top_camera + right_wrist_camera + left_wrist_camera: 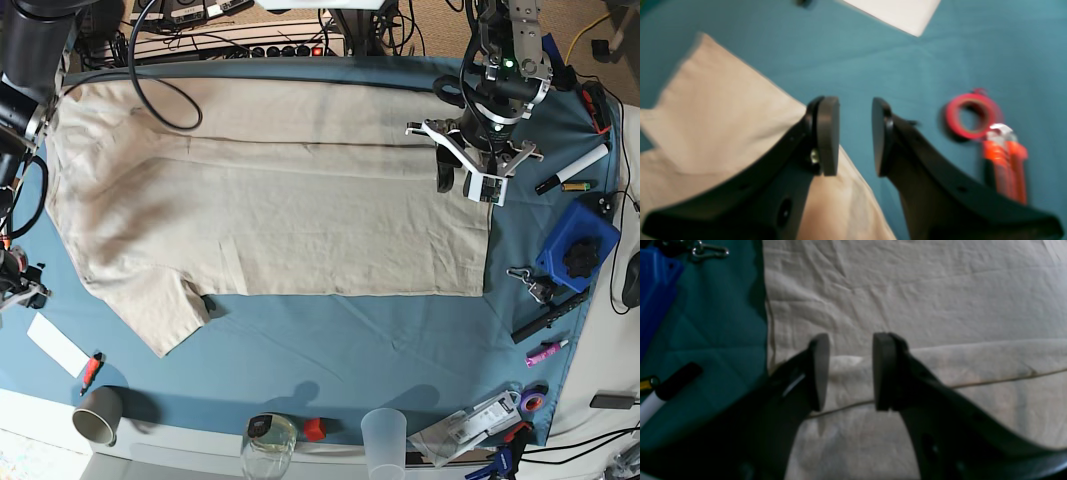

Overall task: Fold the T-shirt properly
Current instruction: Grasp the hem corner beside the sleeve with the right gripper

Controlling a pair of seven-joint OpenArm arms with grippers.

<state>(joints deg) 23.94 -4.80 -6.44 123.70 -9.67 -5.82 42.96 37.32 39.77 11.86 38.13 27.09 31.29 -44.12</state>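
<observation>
We hover our left end effector (850, 371), pads apart and empty, over the T-shirt's (270, 210) hem fold, likely lining up a grasp. The T-shirt lies flat on the desk (350, 350). Our right end effector (855, 135), also apart, waits beside the T-shirt's sleeve.

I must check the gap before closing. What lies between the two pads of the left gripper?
In the left wrist view, nothing sits between the open left gripper's pads; only the beige cotton T-shirt, with a folded edge, shows below the gap.
</observation>
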